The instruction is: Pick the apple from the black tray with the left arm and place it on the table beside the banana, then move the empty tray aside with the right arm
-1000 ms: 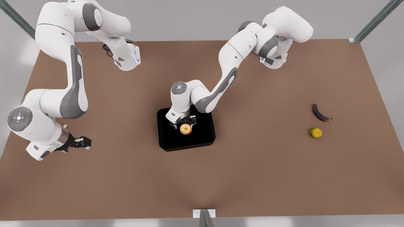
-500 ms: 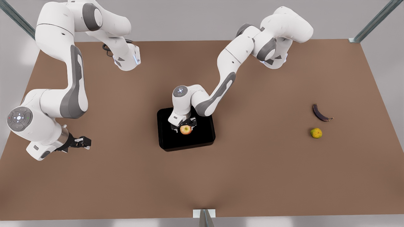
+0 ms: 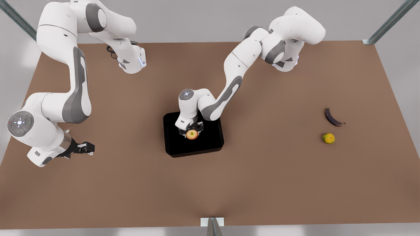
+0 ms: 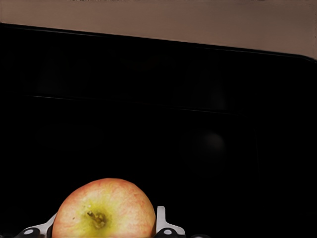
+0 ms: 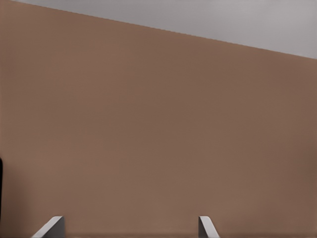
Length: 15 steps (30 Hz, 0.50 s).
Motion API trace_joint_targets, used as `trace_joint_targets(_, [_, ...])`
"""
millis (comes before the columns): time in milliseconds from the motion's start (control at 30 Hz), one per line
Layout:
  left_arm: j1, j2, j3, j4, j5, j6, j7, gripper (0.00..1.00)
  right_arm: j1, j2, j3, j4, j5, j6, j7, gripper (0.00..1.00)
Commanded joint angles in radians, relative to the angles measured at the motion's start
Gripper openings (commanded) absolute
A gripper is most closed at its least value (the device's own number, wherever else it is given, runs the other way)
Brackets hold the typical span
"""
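Left wrist view puts the apple [image 4: 103, 209] squarely between the left gripper's [image 4: 105, 229] fingers [image 4: 161, 222], one on each flank, seemingly pinching it, though actual contact is hard to confirm. Apple sits low over the middle of the tray [image 3: 210, 144]. Banana [image 3: 333, 118] lies well off toward the front view's right, so the carry runs that way. Right gripper [image 3: 86, 148] waits at far left, fingers spread over bare table [image 3: 131, 183].
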Motion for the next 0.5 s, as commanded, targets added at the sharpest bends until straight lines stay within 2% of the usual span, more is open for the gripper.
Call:
trace_joint_targets(0, [-0.005, -0.037, 0.0, 0.0, -0.002, -0.09, -0.078, 0.73, 0.002, -0.002, 0.0, 0.001, 0.001, 0.0, -0.003, 1.0])
trace_joint_targets(100, [0.032, -0.158, -0.002, 0.001, -0.087, -0.299, 0.09, 0.72, 0.002, 0.0, 0.0, 0.001, -0.001, 0.0, -0.003, 1.0])
trace_joint_targets(133, [0.07, -0.211, -0.003, 0.001, -0.132, -0.391, 0.205, 0.73, 0.055, 0.0, 0.0, 0.001, 0.002, -0.002, 0.034, 1.0])
trace_joint_targets(233, [0.23, -0.35, -0.003, -0.037, -0.218, -0.587, 0.587, 0.73, 0.238, -0.003, 0.003, 0.097, 0.004, -0.142, 0.403, 1.0])
trace_joint_targets(300, [0.359, -0.471, -0.003, -0.229, -0.244, -0.533, 0.853, 0.73, 0.357, -0.002, 0.003, 0.126, 0.007, -0.152, 0.592, 1.0])
trace_joint_targets(400, [0.538, -0.53, -0.002, -0.325, -0.252, -0.5, 1.215, 0.73, 0.46, 0.018, 0.014, 0.142, 0.012, -0.154, 0.853, 1.0])
trace_joint_targets(467, [0.639, -0.585, -0.002, -0.5, -0.253, -0.328, 1.397, 0.73, 0.474, 0.032, 0.028, 0.14, 0.042, -0.158, 0.877, 1.0])
